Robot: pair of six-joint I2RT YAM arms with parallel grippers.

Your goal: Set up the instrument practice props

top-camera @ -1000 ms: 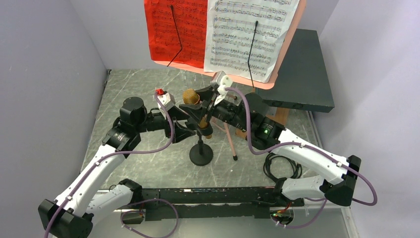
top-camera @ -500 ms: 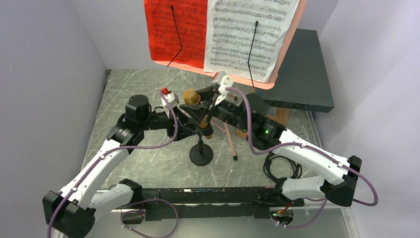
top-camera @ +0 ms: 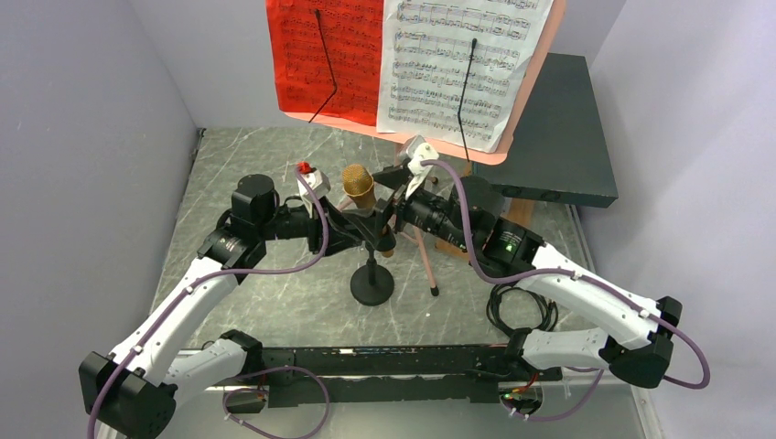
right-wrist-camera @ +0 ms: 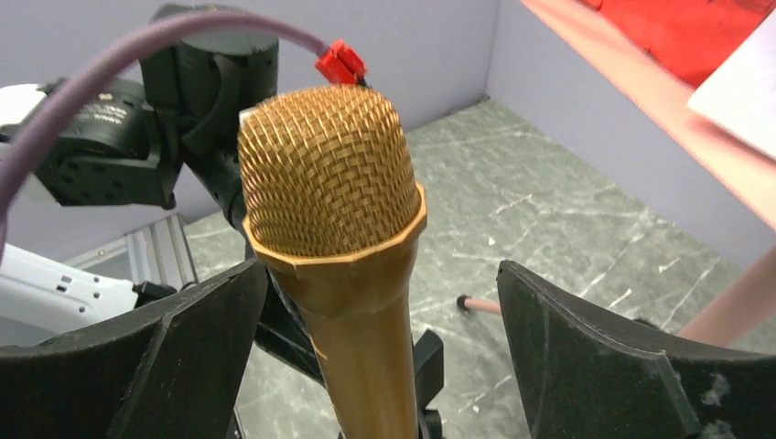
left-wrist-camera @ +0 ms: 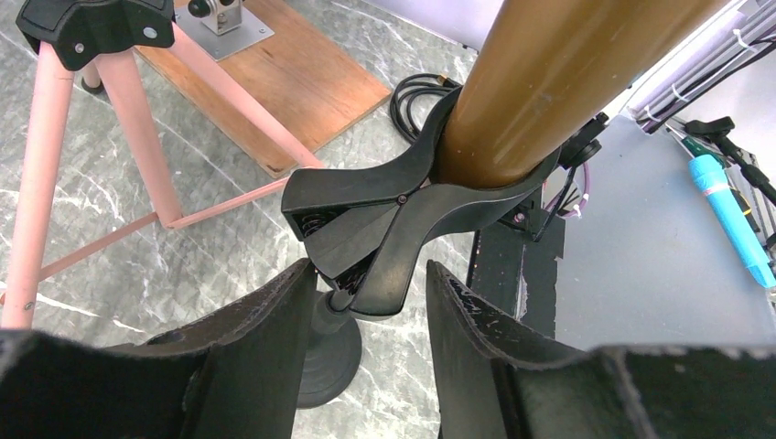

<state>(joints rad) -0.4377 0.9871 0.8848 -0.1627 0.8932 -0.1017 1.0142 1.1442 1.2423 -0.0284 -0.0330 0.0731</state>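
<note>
The gold microphone (top-camera: 358,183) stands nearly upright, head up, in the spring clip (left-wrist-camera: 384,229) of the small black stand (top-camera: 372,288), whose round base rests on the marbled tabletop (top-camera: 247,155) between the two arms. The left end effector (left-wrist-camera: 371,274) is spread, its fingers on either side of the clip's lower handle; I cannot tell whether they touch it. The right end effector (right-wrist-camera: 380,274) is also spread wide around the microphone's body just below the mesh head. The body sits close against one finger and well apart from the other. Behind, the music stand (left-wrist-camera: 142,128) has its pink legs on the tabletop beside a wooden board (left-wrist-camera: 274,73). A red sheet (top-camera: 325,55) and a white sheet (top-camera: 458,69) lie side by side on its desk. A cable coil (top-camera: 517,306) lies near the right arm.
</note>
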